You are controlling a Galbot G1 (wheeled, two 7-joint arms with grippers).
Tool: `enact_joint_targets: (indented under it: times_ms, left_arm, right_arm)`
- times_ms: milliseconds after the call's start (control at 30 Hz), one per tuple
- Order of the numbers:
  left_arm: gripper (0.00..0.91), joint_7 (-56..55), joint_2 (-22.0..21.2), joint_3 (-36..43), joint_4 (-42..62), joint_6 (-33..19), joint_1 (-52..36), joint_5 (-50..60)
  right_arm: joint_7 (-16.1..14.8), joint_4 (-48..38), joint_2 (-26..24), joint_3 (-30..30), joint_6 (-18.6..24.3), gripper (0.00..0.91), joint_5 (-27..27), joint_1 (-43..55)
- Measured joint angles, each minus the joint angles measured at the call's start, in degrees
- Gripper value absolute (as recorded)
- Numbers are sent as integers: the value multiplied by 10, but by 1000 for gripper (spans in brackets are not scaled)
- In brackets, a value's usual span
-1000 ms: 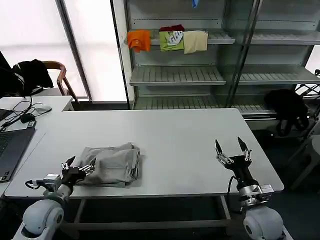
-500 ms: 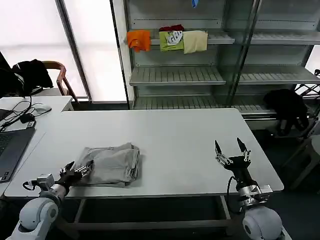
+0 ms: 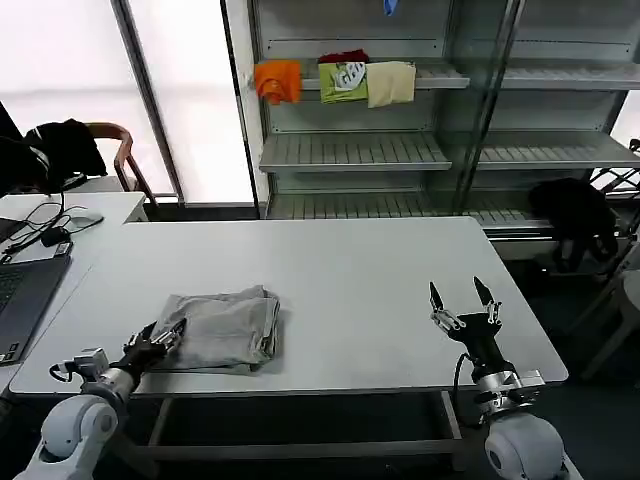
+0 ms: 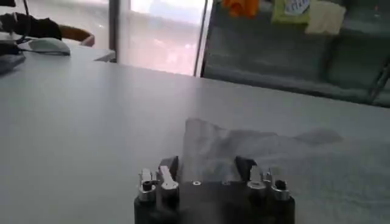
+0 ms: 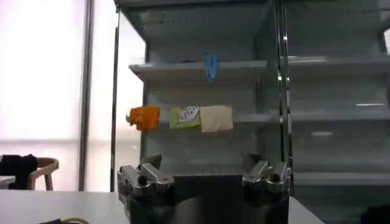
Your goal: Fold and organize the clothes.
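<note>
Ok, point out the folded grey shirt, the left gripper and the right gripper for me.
folded grey shirt [image 3: 225,330], head view, middle of the top layer.
left gripper [image 3: 163,336], head view, between its open fingertips at the shirt's near-left corner.
right gripper [image 3: 463,296], head view, between its open fingertips.

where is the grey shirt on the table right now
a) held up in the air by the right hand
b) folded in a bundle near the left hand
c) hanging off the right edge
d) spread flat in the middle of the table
b: the grey shirt lies folded in a compact bundle on the table, with the open left hand at its near corner, while the open right hand sits apart, holding nothing.
</note>
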Motion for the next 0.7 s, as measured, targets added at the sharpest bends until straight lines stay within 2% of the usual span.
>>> enact_joint_targets:
  times_ms: [700]
  left_arm:
    - [0, -4, 8, 7, -12, -26, 6, 10]
  right_arm:
    - [0, 3, 0, -7, -2, 907, -3, 6]
